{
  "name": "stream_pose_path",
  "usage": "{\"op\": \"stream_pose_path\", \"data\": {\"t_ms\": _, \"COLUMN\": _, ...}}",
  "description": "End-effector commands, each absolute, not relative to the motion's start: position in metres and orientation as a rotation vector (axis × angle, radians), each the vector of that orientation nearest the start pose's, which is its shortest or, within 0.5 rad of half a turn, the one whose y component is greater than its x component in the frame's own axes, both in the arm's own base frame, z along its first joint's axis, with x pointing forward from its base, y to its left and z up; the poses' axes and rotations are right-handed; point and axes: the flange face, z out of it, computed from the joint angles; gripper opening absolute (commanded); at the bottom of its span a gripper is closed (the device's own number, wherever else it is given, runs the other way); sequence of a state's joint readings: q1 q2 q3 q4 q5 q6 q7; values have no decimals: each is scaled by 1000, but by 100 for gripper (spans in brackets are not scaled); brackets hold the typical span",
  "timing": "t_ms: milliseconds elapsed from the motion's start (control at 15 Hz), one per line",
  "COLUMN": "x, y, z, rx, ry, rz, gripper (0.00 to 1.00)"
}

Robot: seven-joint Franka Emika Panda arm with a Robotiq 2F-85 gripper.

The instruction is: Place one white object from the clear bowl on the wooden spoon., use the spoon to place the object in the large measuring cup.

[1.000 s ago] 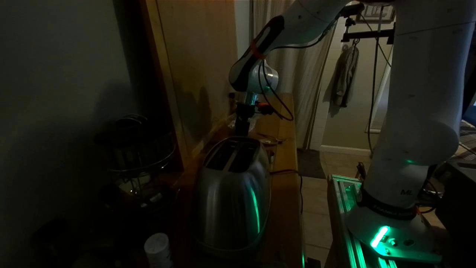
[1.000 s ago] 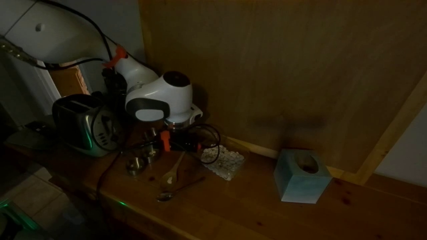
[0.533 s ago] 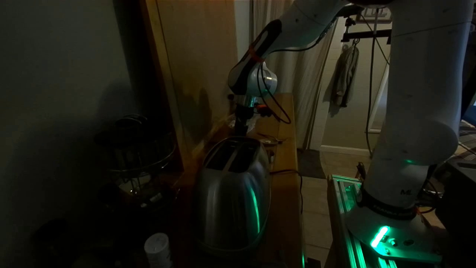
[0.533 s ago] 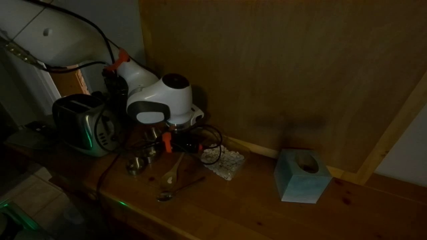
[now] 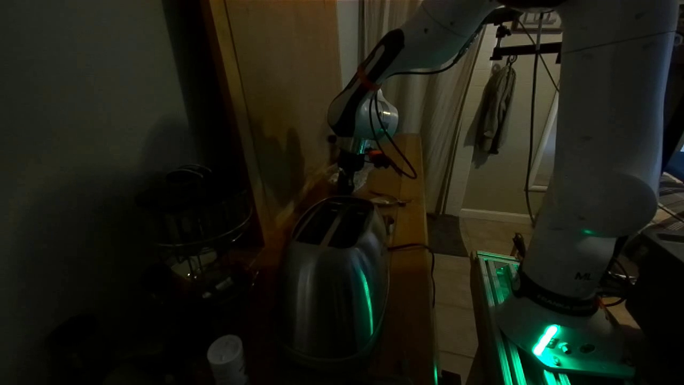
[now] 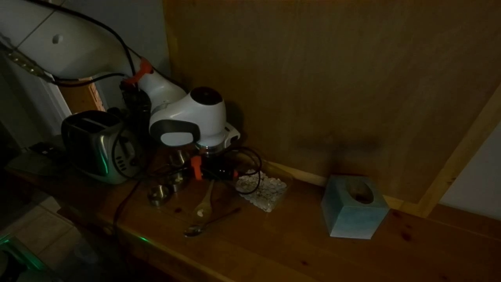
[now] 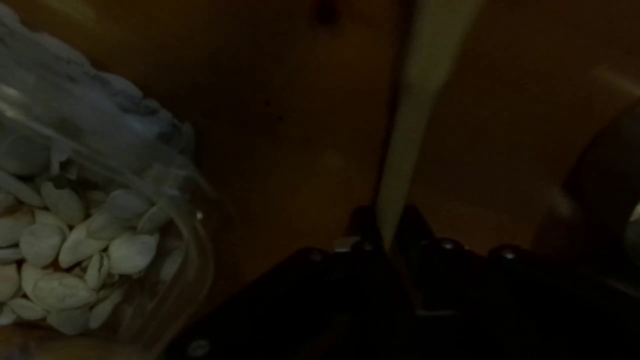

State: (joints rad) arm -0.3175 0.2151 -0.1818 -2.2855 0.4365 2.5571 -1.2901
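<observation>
Clamped with the gripper (image 7: 390,227) on the wooden spoon (image 7: 417,100), by the handle.
Lift slow and level so as not to tip the white object (image 6: 200,213) out of the spoon's bowl; clear the metal spoon (image 6: 193,231) nearby, then carry to the metal cups (image 6: 157,200); can't pick out the large one. Can read "FRANKA" on the base collar (image 5: 558,301), likely "ML" just above.

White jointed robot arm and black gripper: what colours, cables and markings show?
The smooth white robot arm has rounded joints, dark grey panels, an orange-red band and black cables. Letters like ML stand above a black collar near its base, which carries a green light bar. The black two-fingered gripper shows small shiny round spots, likely screw heads; finer detail is lost in shadow.
</observation>
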Motion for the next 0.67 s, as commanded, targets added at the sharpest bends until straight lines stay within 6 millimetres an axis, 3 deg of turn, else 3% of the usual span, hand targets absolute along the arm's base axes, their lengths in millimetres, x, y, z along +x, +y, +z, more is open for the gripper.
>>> {"op": "stream_pose_path", "data": {"t_ms": 0, "x": 474, "y": -267, "z": 264, "rx": -2982, "ry": -634, "rz": -332, "gripper": 4}}
{"op": "stream_pose_path", "data": {"t_ms": 267, "x": 474, "y": -266, "z": 265, "rx": -2976, "ry": -625, "rz": -323, "gripper": 4}}
{"op": "stream_pose_path", "data": {"t_ms": 600, "x": 469, "y": -258, "z": 285, "rx": -2971, "ry": -683, "rz": -291, "gripper": 4}}
